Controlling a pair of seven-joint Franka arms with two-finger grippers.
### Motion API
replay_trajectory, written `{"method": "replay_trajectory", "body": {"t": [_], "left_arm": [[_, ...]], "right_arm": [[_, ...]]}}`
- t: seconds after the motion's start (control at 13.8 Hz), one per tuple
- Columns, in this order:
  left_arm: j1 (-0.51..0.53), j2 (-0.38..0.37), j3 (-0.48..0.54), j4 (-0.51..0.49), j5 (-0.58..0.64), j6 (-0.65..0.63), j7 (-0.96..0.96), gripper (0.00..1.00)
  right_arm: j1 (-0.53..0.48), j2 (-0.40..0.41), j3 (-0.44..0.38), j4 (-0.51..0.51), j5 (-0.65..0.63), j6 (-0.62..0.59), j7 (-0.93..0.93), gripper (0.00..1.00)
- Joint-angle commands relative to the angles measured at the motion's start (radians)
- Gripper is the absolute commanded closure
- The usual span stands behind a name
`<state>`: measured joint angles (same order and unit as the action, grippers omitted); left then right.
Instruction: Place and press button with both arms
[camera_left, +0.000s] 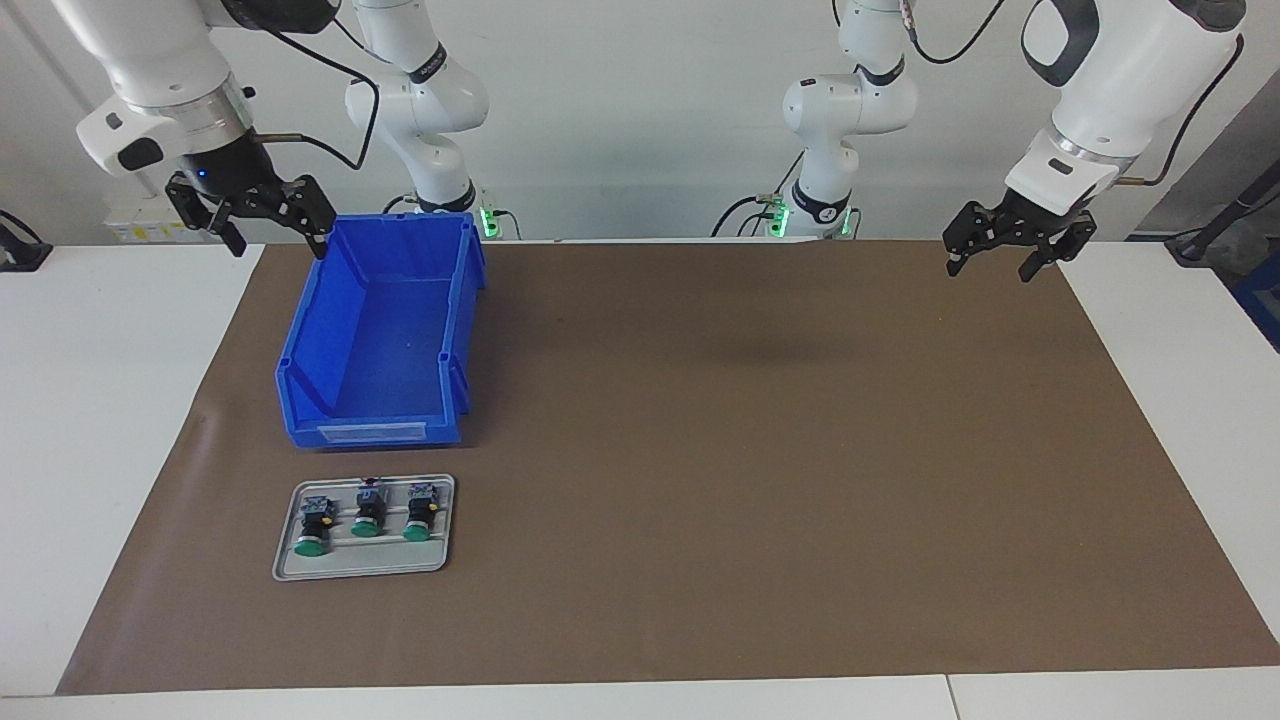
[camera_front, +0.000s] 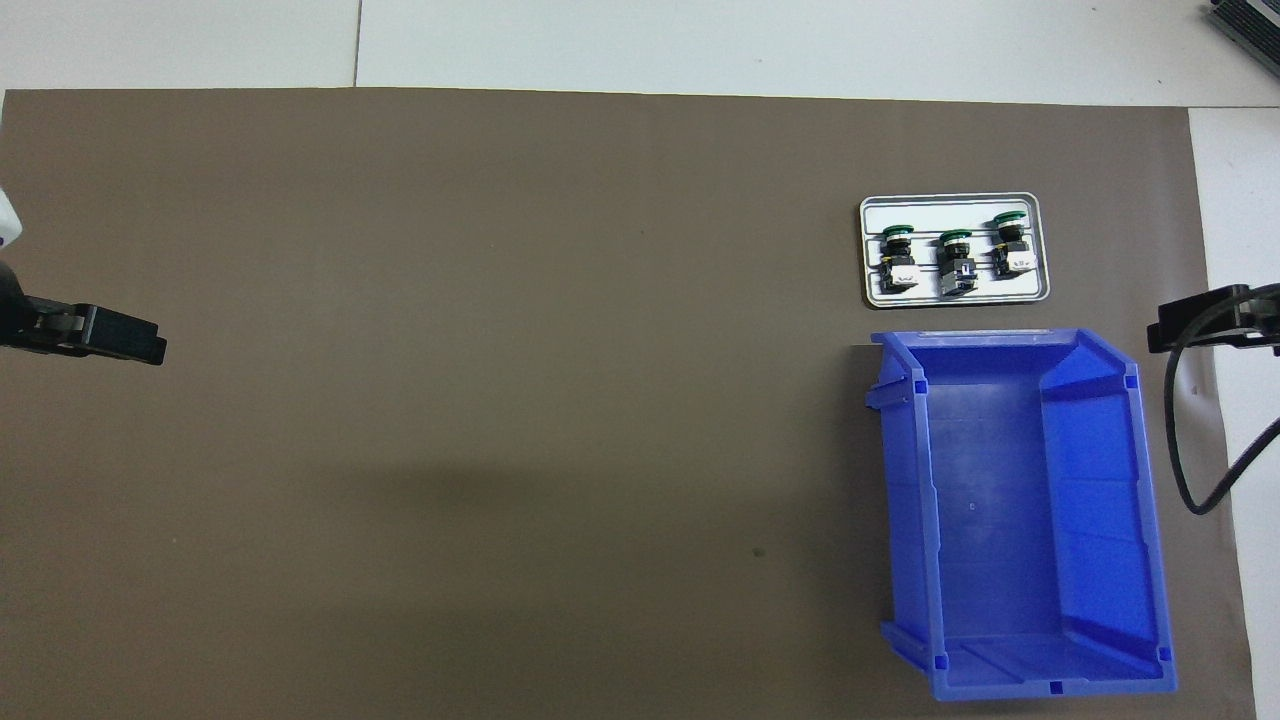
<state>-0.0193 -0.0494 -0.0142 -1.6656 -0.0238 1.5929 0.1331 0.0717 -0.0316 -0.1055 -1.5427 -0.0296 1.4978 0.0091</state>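
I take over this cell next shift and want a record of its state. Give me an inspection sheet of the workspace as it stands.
Surface: brown mat on a white table; a faint dark mark mid-mat.
Job's things: three green-capped buttons lying in a row on a grey tray, toward the right arm's end; which one is meant cannot be told.
Clutter: blue bin, nothing seen inside, beside the tray and nearer the robots.
Grippers: right gripper open, raised by the bin's corner; left gripper open, raised over the mat's edge; both hold nothing.
Cables: black cable hanging off the right arm beside the bin.
Surroundings: white wall; green lights at both arm bases.
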Motion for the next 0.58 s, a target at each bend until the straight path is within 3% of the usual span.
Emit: {"method": "replay_trajectory", "body": {"t": [0.0, 0.51], "left_arm": [[0.007, -0.023, -0.004, -0.025, 0.010, 0.006, -0.007, 0.00], [0.007, -0.023, -0.004, -0.025, 0.010, 0.006, -0.007, 0.00]], "right_arm": [[0.006, -0.013, -0.006, -0.010, -0.013, -0.001, 0.008, 0.00], [-0.004, -0.018, -0.006, -0.065, -0.015, 0.079, 0.006, 0.00]]}}
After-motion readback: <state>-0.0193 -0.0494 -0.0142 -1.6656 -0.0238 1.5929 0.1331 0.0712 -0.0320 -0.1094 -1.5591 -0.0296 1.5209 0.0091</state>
